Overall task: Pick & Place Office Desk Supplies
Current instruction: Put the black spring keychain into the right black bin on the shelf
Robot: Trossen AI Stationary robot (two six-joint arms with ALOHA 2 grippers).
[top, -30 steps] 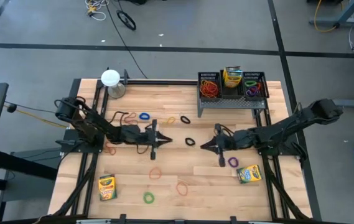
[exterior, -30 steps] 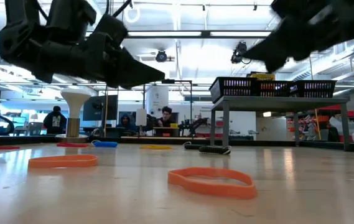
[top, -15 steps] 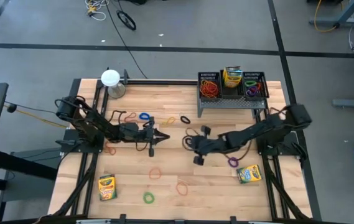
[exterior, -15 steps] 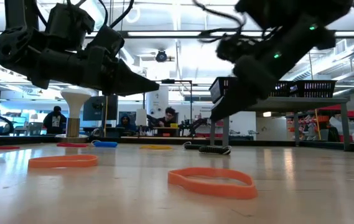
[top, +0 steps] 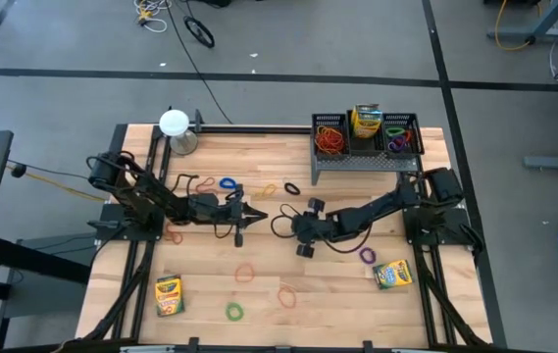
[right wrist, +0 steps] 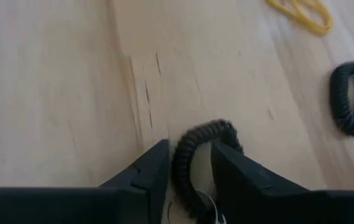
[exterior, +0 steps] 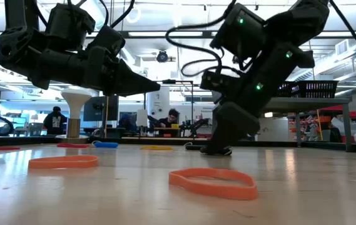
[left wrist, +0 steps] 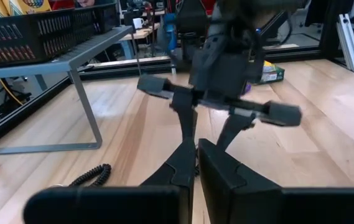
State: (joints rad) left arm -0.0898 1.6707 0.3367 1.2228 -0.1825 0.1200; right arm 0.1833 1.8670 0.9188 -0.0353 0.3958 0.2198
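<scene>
Our right fingers have swung in to mid-tabletop and parted a little, now straddling a black coiled band lying flat (not gripped yet). We can squeeze next. Our left fingers wait, shut.

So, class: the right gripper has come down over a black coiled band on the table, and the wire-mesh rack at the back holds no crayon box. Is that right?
Not quite. The right gripper does straddle the black coiled band, as the right wrist view shows. But in the high view the wire-mesh rack does hold a crayon box, in its middle compartment.
</scene>
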